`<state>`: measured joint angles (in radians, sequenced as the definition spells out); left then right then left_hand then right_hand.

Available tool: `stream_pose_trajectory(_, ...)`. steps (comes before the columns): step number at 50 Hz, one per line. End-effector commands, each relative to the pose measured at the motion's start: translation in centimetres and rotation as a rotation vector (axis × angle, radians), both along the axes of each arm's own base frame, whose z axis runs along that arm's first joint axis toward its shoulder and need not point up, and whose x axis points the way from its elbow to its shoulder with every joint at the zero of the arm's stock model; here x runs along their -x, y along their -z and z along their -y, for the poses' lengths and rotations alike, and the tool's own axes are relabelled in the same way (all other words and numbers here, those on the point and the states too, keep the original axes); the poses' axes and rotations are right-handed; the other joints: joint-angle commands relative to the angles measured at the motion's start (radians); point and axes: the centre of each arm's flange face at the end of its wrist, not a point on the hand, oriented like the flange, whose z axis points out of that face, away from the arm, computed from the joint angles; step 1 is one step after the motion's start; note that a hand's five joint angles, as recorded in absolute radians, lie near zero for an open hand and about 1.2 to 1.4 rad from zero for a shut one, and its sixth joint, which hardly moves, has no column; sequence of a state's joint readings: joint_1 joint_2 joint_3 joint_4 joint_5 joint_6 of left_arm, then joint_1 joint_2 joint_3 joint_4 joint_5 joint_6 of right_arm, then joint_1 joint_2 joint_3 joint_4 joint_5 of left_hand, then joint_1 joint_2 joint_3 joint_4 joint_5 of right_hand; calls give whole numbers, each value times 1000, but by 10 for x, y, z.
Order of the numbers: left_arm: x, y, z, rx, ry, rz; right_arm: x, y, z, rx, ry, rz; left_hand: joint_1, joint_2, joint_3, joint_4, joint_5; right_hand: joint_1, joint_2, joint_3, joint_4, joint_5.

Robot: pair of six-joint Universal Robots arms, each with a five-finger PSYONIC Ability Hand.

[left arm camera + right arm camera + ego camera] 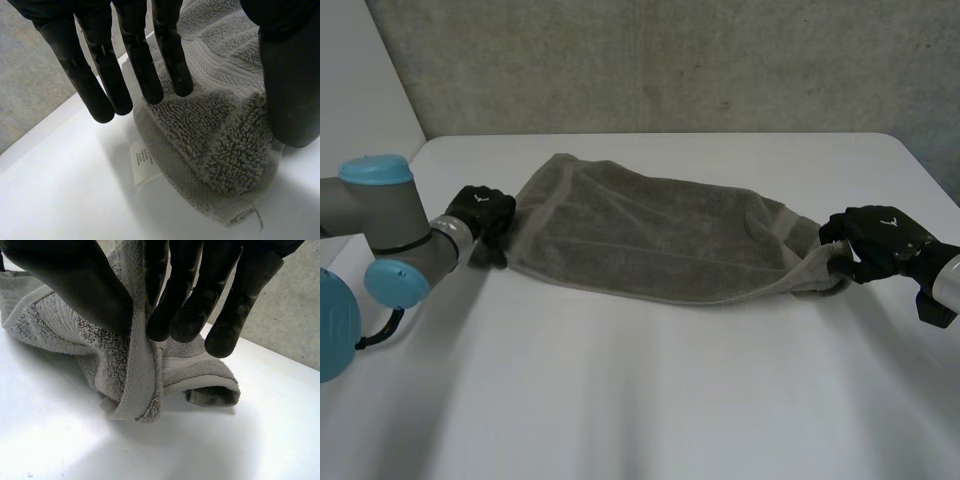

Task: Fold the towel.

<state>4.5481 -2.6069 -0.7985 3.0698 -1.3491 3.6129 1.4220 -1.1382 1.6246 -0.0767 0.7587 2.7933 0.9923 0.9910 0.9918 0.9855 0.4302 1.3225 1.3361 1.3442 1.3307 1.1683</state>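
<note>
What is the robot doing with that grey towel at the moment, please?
The robot is working on a grey towel that lies rumpled across the white table, not yet neatly folded. Its right hand pinches the towel's right end between thumb and fingers, holding that edge slightly raised. Its left hand is at the opposite end, fingers straight over the corner near the care label, gripping nothing.

Left hand (480, 212) fingers straight; right hand (875, 240) pinching towel (640, 235).
</note>
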Motion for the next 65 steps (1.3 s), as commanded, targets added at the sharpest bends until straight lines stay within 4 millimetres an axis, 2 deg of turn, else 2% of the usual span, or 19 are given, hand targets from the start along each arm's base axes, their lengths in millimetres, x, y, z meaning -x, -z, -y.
stream_pose_trajectory(1, 0, 7, -1, -13, 1, 8, 0, 0, 0, 0, 1, 0, -60, -58, -59, -53, 328, 74, 60, 52, 66, 53)
stream_pose_trajectory(9, 0, 7, -1, -16, 0, 5, 0, 1, 0, -4, 1, 0, -42, -41, -41, -35, 346, 74, 60, 52, 66, 53)
stream_pose_trajectory(11, 0, 4, -1, -12, -2, -1, 0, 2, 0, -6, 1, 1, 209, 210, 210, 216, 597, 74, 60, 52, 66, 53)
stream_pose_trajectory(12, 0, 4, -1, -12, -2, -1, 0, 2, 0, -6, 1, 1, 211, 212, 211, 217, 598, 74, 60, 52, 66, 53)
stream_pose_trajectory(13, 0, 3, -1, -10, -3, -4, 0, 2, 0, -6, 1, 1, 370, 372, 371, 377, 758, 74, 60, 52, 66, 53)
stream_pose_trajectory(14, 0, 2, -1, -10, -4, -7, 0, 2, 0, -6, 1, 1, 404, 405, 404, 410, 791, 74, 60, 52, 66, 53)
stream_pose_trajectory(21, 1, -3, -1, -12, -10, -34, 0, 2, 0, -8, 1, 1, 404, 405, 404, 411, 791, 74, 60, 52, 66, 53)
stream_pose_trajectory(43, -1, 1, 1, -1, -37, -64, 0, 2, 0, -11, 1, 1, 404, 405, 404, 411, 791, 74, 60, 52, 66, 53)
stream_pose_trajectory(44, -1, 2, 0, -4, -37, -64, 0, 2, 0, -11, 1, 1, 271, 272, 271, 277, 658, 74, 60, 52, 66, 53)
stream_pose_trajectory(45, -1, 2, 0, -4, -37, -64, 0, 2, 0, -11, 1, 1, 269, 271, 270, 276, 657, 74, 60, 52, 66, 53)
stream_pose_trajectory(47, -1, 5, -3, -15, -35, -60, 0, 2, 0, -11, 1, 1, -67, -66, -66, -60, 321, 74, 60, 52, 66, 53)
stream_pose_trajectory(49, -1, 6, -4, -21, -34, -58, 0, 2, 0, -11, 1, 1, -144, -143, -143, -137, 244, 74, 60, 52, 66, 53)
stream_pose_trajectory(55, 2, 3, -11, -36, -23, -60, 0, 2, 0, -10, 0, 0, -127, -126, -127, -120, 260, 74, 60, 52, 66, 53)
stream_pose_trajectory(65, 1, -3, -12, -57, -46, -108, 0, 3, -2, -11, -1, 1, -80, -79, -80, -73, 307, 74, 60, 52, 66, 53)
